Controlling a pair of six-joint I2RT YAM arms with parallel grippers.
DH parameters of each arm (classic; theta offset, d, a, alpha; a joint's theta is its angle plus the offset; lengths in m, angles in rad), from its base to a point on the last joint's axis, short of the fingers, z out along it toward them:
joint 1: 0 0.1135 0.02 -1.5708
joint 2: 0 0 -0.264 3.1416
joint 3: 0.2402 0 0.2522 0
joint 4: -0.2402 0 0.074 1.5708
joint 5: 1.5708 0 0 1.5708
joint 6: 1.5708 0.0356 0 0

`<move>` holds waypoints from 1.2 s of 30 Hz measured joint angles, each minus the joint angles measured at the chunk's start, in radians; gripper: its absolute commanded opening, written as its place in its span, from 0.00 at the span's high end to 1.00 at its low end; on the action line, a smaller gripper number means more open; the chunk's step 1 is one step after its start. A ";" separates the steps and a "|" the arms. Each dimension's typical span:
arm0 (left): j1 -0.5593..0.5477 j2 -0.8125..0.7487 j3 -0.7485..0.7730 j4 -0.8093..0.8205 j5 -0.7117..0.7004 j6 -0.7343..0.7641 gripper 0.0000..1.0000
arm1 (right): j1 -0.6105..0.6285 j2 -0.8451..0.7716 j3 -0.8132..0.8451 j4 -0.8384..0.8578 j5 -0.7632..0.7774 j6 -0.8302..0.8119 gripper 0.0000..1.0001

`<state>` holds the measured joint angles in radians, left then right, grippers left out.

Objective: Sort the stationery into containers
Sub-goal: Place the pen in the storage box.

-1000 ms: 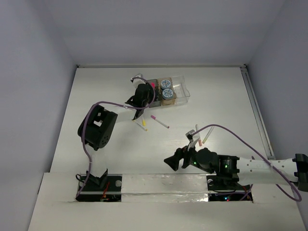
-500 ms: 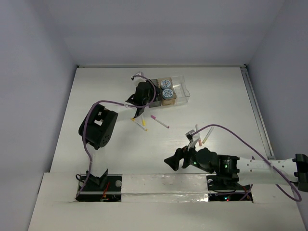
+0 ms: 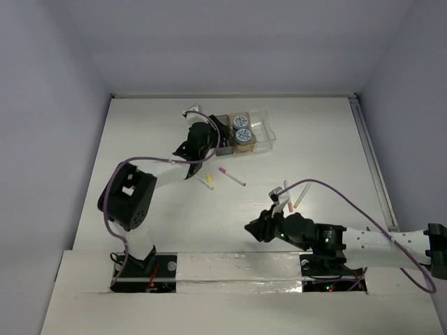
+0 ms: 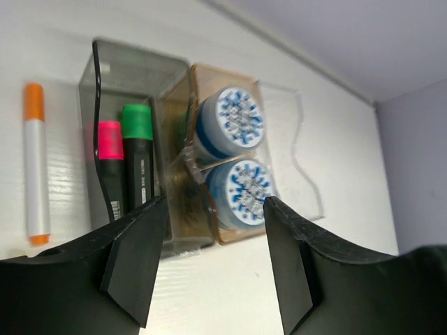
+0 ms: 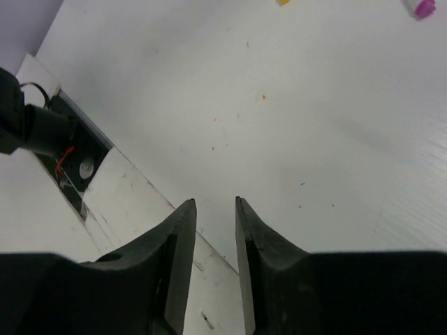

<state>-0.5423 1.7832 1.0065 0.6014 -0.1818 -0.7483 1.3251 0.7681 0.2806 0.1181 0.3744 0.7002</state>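
Note:
The containers stand joined in a row: a smoky dark bin (image 4: 119, 84), an amber bin (image 4: 199, 209) and a clear bin (image 4: 293, 160). A pink-capped marker (image 4: 110, 174) and a green-capped marker (image 4: 138, 164) lie in the dark bin. Two blue-white tape rolls (image 4: 230, 122) fill the amber one. An orange-capped pen (image 4: 35, 174) lies left of the dark bin. My left gripper (image 4: 213, 258) hangs open just short of the bins, holding nothing. Low over bare table near the front edge, my right gripper (image 5: 215, 202) has its jaws a narrow gap apart, nothing between them.
In the top view, two yellow-capped pens (image 3: 207, 181) and a magenta-capped pen (image 3: 232, 176) lie on the table below the containers (image 3: 244, 132). Two more pens (image 3: 299, 197) lie beside the right arm. The left gripper (image 3: 201, 143) sits left of the bins, the right gripper (image 3: 253, 228) by the front ledge.
My left gripper opened and drew back to the left from the dark bin, its arm swinging left. The right gripper's jaws narrowed from wide apart; that arm barely moved.

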 measured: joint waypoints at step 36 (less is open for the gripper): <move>-0.053 -1.472 -0.843 -0.409 -0.262 0.045 0.51 | -0.438 1.562 1.799 -0.439 -0.157 -0.439 0.80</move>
<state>-0.5957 0.3115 0.1631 0.1921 -0.4438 -0.7029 0.8875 2.3299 2.0796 -0.3210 0.2176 0.2615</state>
